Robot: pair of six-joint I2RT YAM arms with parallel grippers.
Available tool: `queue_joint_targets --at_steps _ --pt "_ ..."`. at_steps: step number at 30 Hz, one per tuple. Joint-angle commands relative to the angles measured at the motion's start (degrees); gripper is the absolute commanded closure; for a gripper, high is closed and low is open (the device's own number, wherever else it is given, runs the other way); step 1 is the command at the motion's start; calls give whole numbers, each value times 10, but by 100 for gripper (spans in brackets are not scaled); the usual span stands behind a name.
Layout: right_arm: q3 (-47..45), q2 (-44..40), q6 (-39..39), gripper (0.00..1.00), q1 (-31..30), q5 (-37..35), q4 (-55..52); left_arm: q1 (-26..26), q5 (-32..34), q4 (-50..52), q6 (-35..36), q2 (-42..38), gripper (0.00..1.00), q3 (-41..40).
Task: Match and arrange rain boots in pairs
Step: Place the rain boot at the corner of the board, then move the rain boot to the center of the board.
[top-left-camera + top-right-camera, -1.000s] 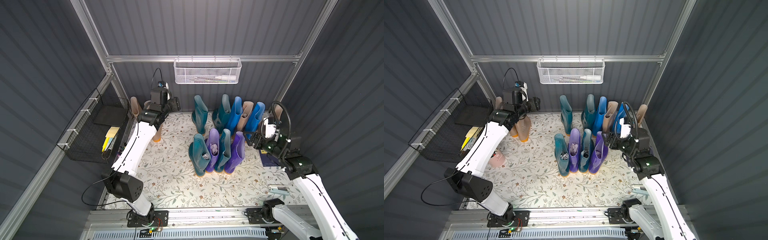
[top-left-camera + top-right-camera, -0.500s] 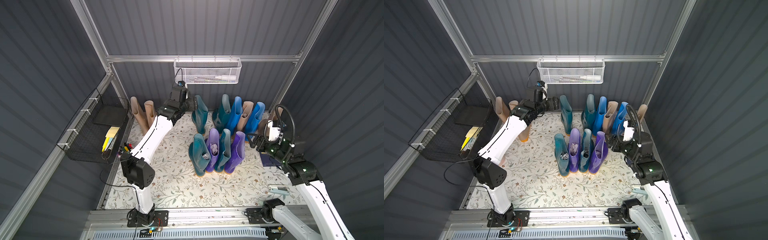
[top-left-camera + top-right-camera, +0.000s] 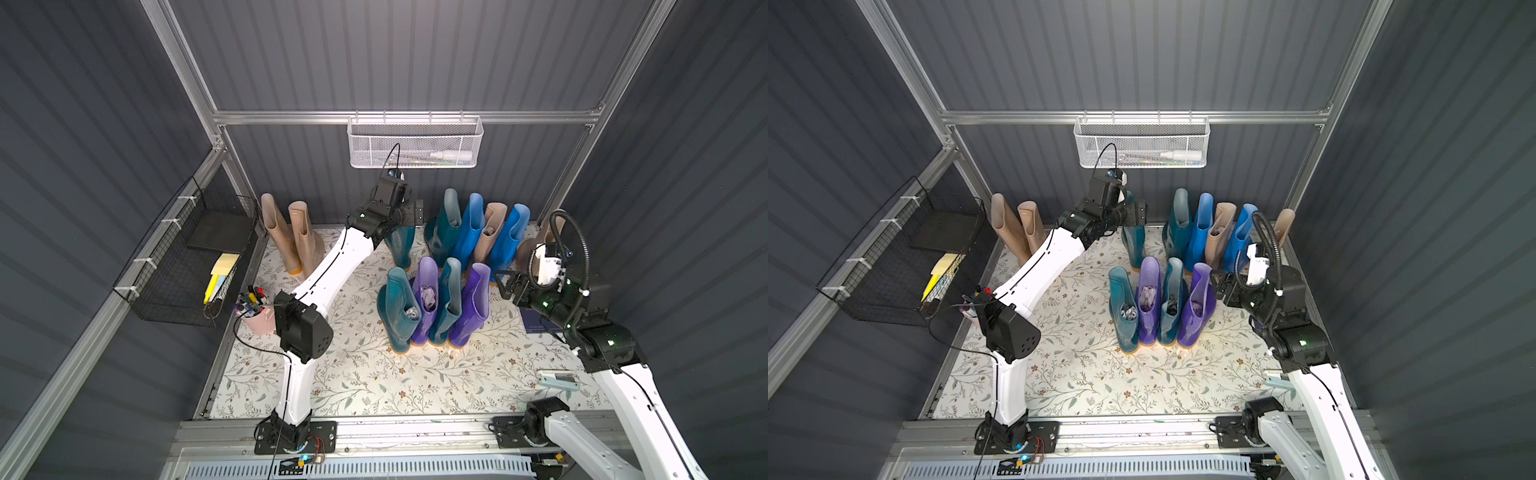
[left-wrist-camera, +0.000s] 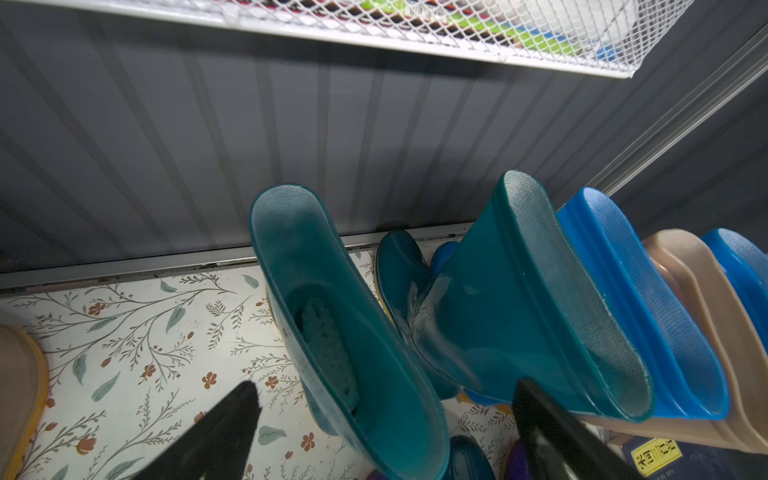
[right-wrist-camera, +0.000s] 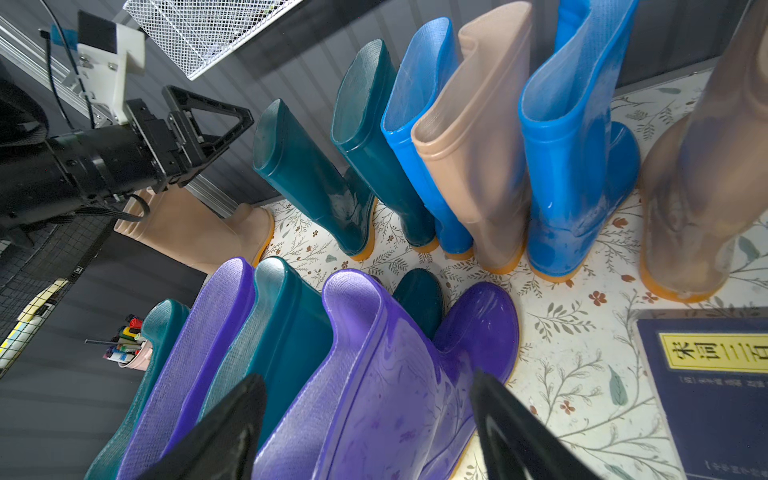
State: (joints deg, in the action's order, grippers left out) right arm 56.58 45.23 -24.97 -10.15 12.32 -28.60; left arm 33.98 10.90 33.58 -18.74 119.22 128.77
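L gripper [image 3: 415,212] hangs upper-centre in a top view, right over the lone teal boot [image 3: 401,249] at the back. Jaws are spread wide, nothing in them. In the wrist view the boot's open top lies betw. the two fingers [image 4: 224,432], no contact that I can see. Likely mate, another teal boot [image 3: 446,224], stands just to the right in frame, a small gap betw. them.

To do it well, imo: come straight down and pinch one wall of the shaft near the rim, not across the whole mouth, as soft rubber prob. folds. Lift only till the sole clears, shift right, set toes the same way.

R gripper [image 3: 503,283], centre-right, is also open, just beside the end purple boot [image 3: 471,299]. Keep the arms well apart.
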Motion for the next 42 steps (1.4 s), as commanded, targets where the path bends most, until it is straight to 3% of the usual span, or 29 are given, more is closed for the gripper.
queue_joint_targets --at_steps 1,7,18,23,28,35,42 --pt "-8 -3 -6 18 -1 -2 0 6 19 22 -6 19 0 34" --pt "-11 -1 -7 18 0 -2 4 12 46 50 -3 48 1 73" --pt "-17 1 -9 17 -1 3 10 12 39 44 -9 81 1 68" --pt "-18 1 -8 18 0 3 11 12 39 42 -6 94 8 73" --pt "-19 -1 -7 18 0 4 10 12 32 28 2 100 27 69" --pt "-16 -8 -2 19 0 1 4 12 37 16 10 112 69 81" --pt "-22 -11 3 19 0 -2 3 11 59 3 16 109 91 86"
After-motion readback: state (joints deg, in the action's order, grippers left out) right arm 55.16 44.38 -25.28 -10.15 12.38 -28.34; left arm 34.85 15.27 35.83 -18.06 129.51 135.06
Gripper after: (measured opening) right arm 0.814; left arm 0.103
